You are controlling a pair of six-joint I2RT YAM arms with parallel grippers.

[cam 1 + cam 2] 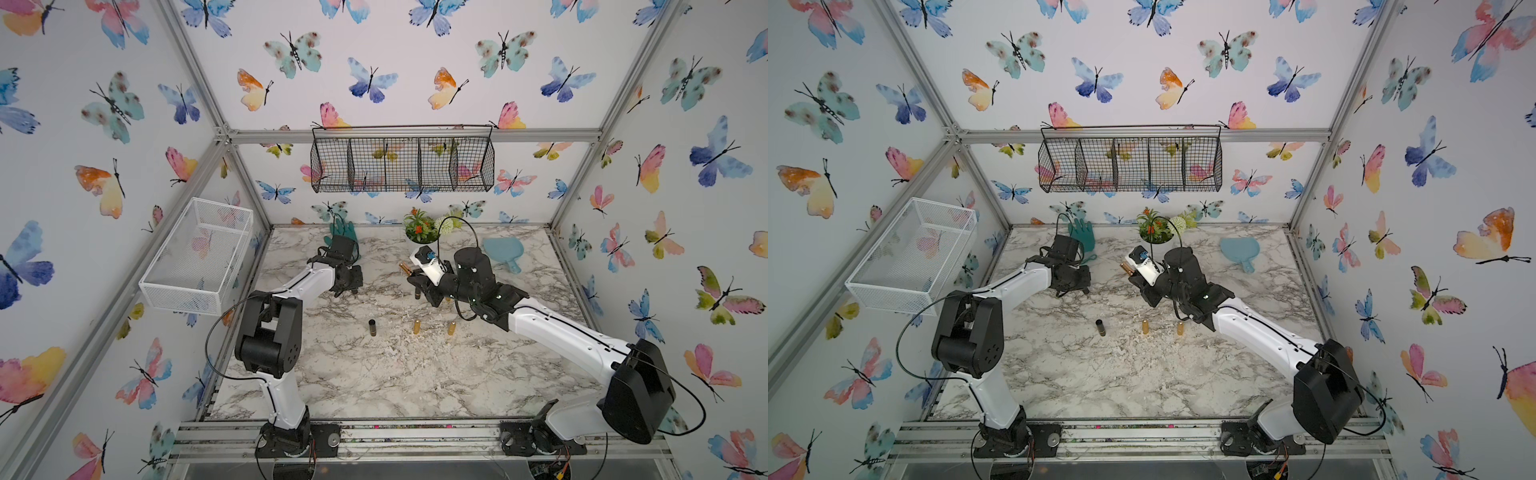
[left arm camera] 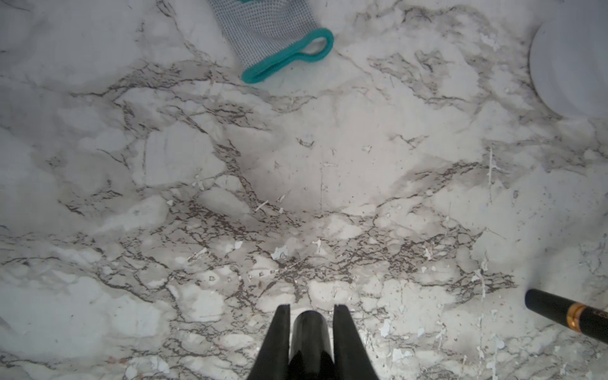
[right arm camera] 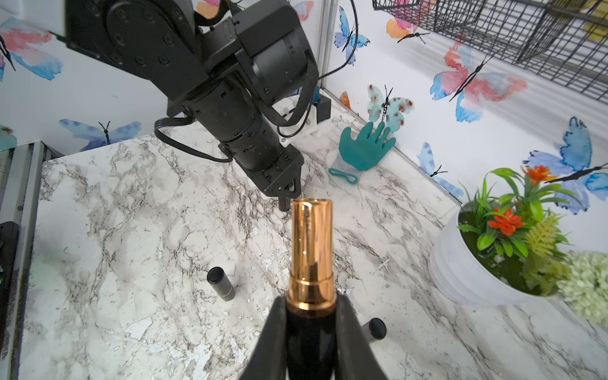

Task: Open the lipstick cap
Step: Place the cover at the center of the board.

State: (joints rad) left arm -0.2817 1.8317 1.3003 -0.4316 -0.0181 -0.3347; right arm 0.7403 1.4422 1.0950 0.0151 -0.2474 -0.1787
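Only the wrist views show us what each claw carries. In the left wrist view the left claw (image 2: 311, 307) pinches a smooth black cylindrical cap (image 2: 309, 332) between two dark tapered fingers, pointed down at the marble-patterned surface (image 2: 197, 164), whose coating is chipped and flaking. In the right wrist view the right claw (image 3: 311, 298) is clamped on the glossy black base of the lipstick (image 3: 311, 243), and its polished gold inner tube stands bare beyond the fingertips. In both top views the wrists mostly hide these grips, and we make out the lipstick only as a short gold stub (image 1: 405, 268) pointing from the right claw toward the left arm (image 1: 299, 282). The top views do give us the poses. The left arm reaches forward with its wrist bent down over the surface, near the teal knit glove (image 1: 347, 230). The right arm (image 1: 561, 332) stretches in low from the right, its wrist turned so the lipstick lies nearly level, just in front of the white-potted plastic plant (image 1: 419, 228). The two claws are apart. A black tube with a gold band (image 1: 372, 327) stands upright nearer the arm bases.
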